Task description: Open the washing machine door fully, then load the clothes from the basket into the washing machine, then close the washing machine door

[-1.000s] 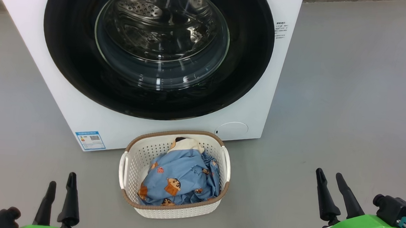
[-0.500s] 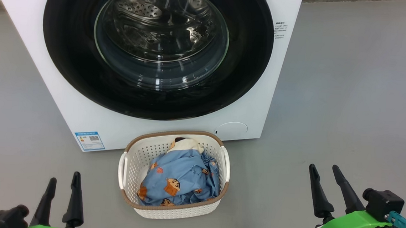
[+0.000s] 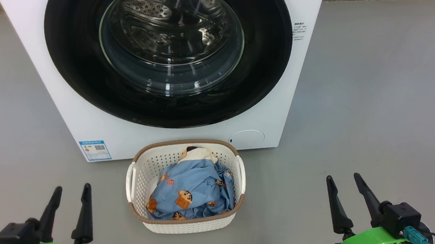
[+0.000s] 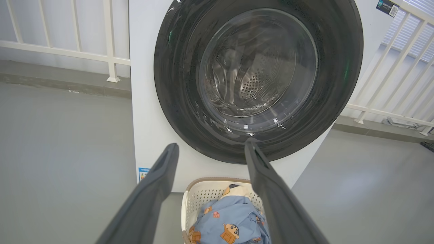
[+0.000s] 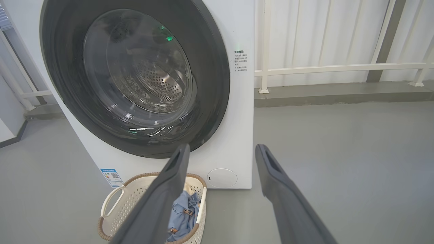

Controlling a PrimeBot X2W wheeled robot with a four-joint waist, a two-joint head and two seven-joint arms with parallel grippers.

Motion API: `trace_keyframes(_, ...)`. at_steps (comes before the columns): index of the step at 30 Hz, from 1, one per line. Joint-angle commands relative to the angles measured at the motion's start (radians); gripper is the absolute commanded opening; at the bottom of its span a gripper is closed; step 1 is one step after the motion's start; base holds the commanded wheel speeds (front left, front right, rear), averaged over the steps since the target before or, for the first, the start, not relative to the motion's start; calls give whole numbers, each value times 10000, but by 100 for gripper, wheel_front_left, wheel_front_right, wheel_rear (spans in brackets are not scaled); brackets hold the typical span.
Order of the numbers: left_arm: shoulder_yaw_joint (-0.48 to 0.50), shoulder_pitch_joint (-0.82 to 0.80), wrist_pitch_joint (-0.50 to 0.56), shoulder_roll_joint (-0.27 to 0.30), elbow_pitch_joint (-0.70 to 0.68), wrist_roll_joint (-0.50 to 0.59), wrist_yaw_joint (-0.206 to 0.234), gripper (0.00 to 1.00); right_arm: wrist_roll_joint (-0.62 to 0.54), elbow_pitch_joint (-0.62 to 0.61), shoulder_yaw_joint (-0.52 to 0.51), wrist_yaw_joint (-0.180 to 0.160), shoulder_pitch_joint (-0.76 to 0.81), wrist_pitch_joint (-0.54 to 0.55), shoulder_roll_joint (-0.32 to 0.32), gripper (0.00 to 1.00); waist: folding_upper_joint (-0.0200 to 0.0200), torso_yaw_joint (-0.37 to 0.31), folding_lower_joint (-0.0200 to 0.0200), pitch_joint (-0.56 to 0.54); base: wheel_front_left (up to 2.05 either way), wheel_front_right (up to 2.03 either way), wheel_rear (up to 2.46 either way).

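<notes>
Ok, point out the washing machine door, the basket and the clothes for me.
the washing machine door (image 3: 169,49): head view, on the clear glass bowl.
the basket (image 3: 189,228): head view, on the perforated front wall.
the clothes (image 3: 193,193): head view, on the light-blue printed fabric.

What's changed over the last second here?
The left gripper drifted right, toward the basket; the right gripper drifted left and slightly forward. Jaws stayed open and empty. The door stayed shut, and the clothes lay unmoved in the basket.
</notes>
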Motion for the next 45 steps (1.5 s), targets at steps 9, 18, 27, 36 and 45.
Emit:
trace_keyframes(9, 314, -357, -373, 142, -251, 1191, -30, 100, -1224, -341, 284, -13, -571, -368, -75, 100, 0, -3, 0, -1, 0, 0, 0)
trace_keyframes(18, 397, -325, -400, 125, -111, 1272, -31, 100, -1065, -59, 77, -13, -608, -394, 27, 100, 0, -1, 0, -34, 0, 0, 0)
trace_keyframes(27, 390, -336, -400, 108, 159, 1356, -31, 100, -926, 456, -124, -13, -687, -394, 123, 100, 0, 44, 0, -70, 0, 0, 0)
trace_keyframes(36, 365, -324, -400, 100, 66, 1139, -31, 100, -933, 542, -151, -13, -714, -394, 173, 100, 0, 69, 0, -115, 0, 0, 0)
trace_keyframes(45, 309, -264, -400, 119, 104, 934, -31, 100, -888, 534, -208, -13, -671, -394, 195, 100, 0, 69, 0, -152, 0, 0, 0)
